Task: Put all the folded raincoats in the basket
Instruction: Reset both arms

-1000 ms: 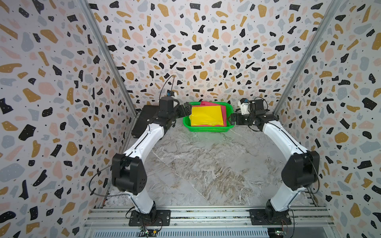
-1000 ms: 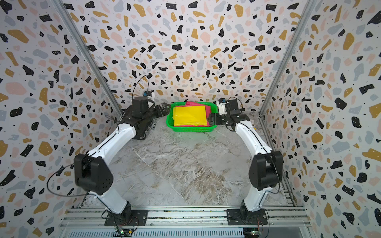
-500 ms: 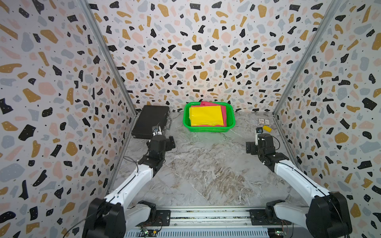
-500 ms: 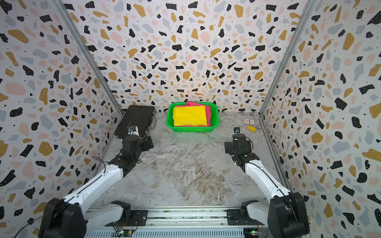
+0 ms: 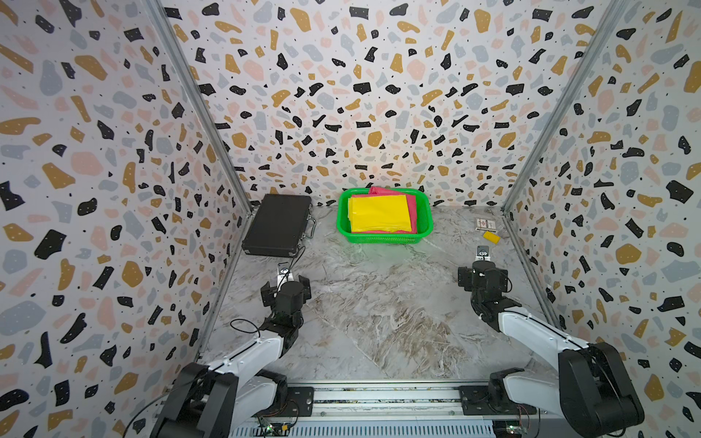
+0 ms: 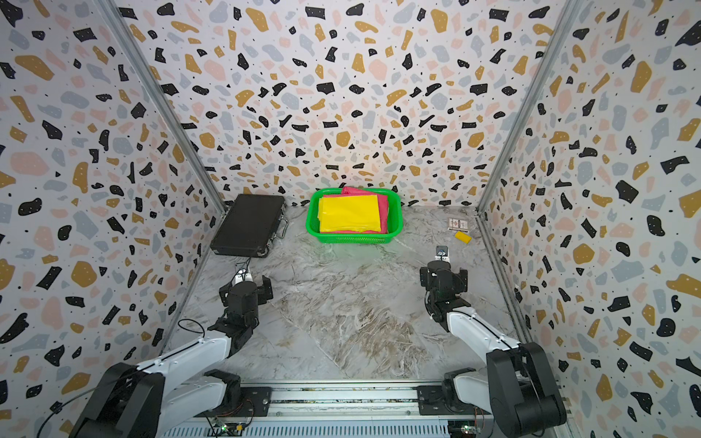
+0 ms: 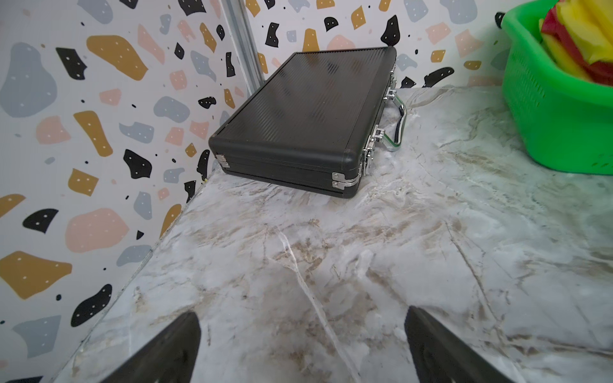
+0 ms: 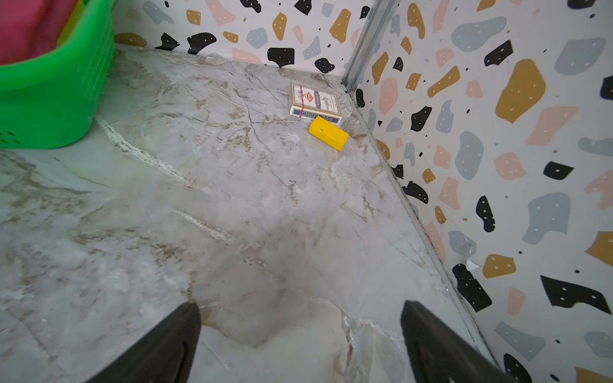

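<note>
Inspecting my left gripper [image 7: 300,326] first: the jaws stand wide apart with nothing between them, low over bare table [image 5: 379,311]. My right gripper [image 8: 300,320] is in the same condition, spread wide and empty, with only marbled surface between its fingers [image 8: 166,341]. Both of my arms sit on the near half of the table, well apart from the basket [image 5: 383,239].

The basket stands at the far wall, about midway across. The yellow raincoat [image 5: 379,213] lies folded and flat inside it, on top of a red sheet [image 5: 412,212] whose edge shows along the far and right sides. In my left wrist view, both layers show above the green rim.

A black case [image 5: 278,223] lies closed and flat in the far left corner, just beside the basket and not touching it. Its handle [image 7: 399,126] faces the basket. My left gripper points toward this case and stands clear of it.

In the far right corner lie a card box [image 8: 315,101] and a yellow block [image 8: 328,132], just beside each other. I cannot tell whether they touch. My right gripper faces them and stands well apart from both.
</note>
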